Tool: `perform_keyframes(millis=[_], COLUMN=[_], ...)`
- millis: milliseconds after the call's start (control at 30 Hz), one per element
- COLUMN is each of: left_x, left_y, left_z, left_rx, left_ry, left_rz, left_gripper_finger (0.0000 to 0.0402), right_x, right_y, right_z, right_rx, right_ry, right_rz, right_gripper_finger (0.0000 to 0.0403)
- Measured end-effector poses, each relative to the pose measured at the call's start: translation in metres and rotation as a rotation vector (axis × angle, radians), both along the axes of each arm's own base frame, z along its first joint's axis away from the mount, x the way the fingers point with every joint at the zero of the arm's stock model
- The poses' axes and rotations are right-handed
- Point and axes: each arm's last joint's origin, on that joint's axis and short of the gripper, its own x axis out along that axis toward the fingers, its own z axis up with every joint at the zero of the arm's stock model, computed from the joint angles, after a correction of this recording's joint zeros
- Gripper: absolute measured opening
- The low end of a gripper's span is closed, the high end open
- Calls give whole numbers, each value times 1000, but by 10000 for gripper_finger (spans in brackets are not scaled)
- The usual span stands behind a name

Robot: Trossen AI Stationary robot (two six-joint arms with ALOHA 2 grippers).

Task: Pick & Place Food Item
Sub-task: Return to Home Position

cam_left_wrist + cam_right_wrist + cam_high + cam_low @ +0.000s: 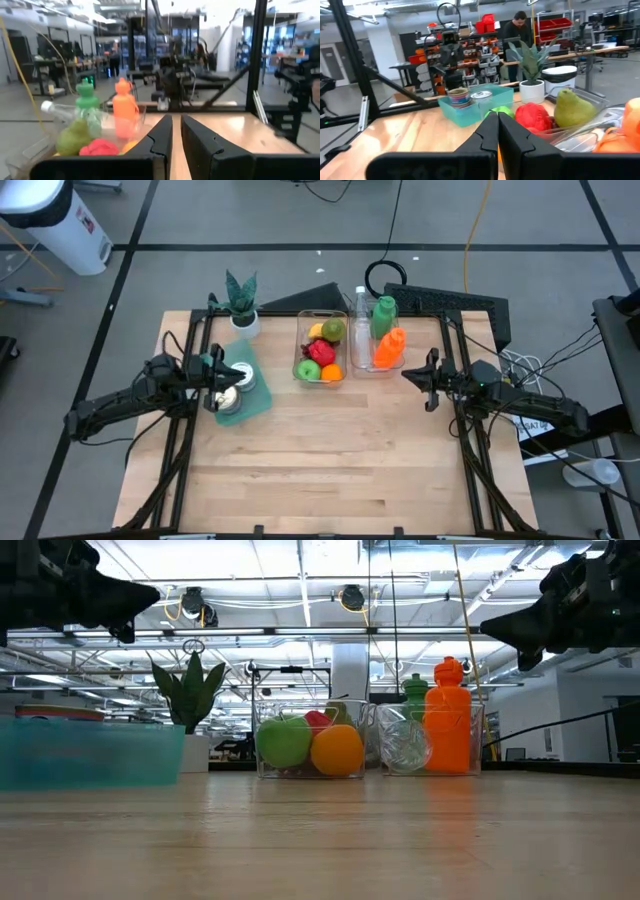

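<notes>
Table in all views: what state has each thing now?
left gripper, fingers nearly shut, empty
right gripper, shut, empty
pear, inside fruit bin
orange bottle, upright in bottle bin
green bottle, upright
cans, inside teal bin
plant, upright

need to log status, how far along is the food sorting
Looks done: the pear lies in the left transparent bin with other fruit, and cans sit in the teal bin. In hand: nothing; the left gripper and right gripper are empty, up off the table. Left: only taking both arms home.
</notes>
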Motion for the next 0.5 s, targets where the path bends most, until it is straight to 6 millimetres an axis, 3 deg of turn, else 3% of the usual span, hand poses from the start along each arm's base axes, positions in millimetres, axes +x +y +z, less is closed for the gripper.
perform_keyframes(millis=[233,400,500], left_x=[2,8,8], left_y=[-4,-8,-11], left_z=[-7,-33,-34], left_rx=[15,43,67], left_ry=[42,85,92], left_rz=[-47,-88,-116], left_gripper_finger=[49,49,49], right_x=[0,0,0], right_y=[1,1,2], right_z=[0,-2,-1], right_rx=[-18,-15,-8], right_ry=[3,23,4], right_rz=[8,31,37], right_gripper_finger=[0,0,0])
